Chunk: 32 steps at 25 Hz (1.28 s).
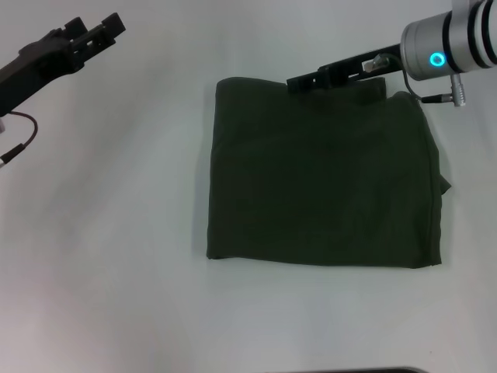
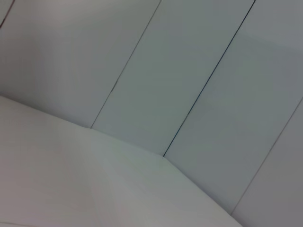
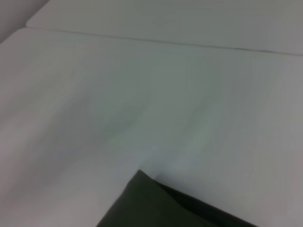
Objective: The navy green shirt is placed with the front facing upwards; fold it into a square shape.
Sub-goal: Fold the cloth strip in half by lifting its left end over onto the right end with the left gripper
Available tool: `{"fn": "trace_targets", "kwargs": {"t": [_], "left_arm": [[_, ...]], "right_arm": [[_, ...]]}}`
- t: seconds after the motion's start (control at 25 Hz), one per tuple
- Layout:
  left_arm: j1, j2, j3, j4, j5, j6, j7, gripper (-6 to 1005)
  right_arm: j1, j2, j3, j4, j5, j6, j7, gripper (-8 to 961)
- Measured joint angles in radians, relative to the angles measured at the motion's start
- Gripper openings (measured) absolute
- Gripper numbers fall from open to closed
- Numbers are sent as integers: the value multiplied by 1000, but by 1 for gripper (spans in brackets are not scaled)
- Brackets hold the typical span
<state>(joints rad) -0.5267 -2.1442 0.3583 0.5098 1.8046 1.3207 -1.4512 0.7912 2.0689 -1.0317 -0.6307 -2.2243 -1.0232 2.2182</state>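
The navy green shirt (image 1: pixel 322 179) lies folded into a roughly square dark olive block on the white table, right of centre in the head view. No lettering or label shows. My right gripper (image 1: pixel 299 80) reaches in from the upper right and sits at the shirt's far edge, near the middle of that edge. One corner of the shirt (image 3: pixel 156 208) shows in the right wrist view. My left gripper (image 1: pixel 97 33) is open and empty at the far left, well away from the shirt.
The white table (image 1: pixel 116 233) spreads bare to the left of and in front of the shirt. A table seam (image 3: pixel 156 41) shows in the right wrist view. The left wrist view shows pale wall panels (image 2: pixel 199 85). A dark edge (image 1: pixel 365 370) lies at the table's front.
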Motion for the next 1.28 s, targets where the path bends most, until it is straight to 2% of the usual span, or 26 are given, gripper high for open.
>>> {"fn": "trace_targets", "kwargs": {"t": [0.8, 1.08, 1.28], "left_arm": [[-5, -2, 7, -8, -1, -2, -1, 948], [-6, -2, 7, -8, -1, -7, -4, 948], [-5, -4, 4, -8, -1, -8, -3, 948]], "right_arm": [[26, 7, -2, 54, -10, 13, -25, 649], [29, -1, -3, 56, -12, 7, -9, 604], [31, -4, -3, 56, -12, 6, -5, 425]]}}
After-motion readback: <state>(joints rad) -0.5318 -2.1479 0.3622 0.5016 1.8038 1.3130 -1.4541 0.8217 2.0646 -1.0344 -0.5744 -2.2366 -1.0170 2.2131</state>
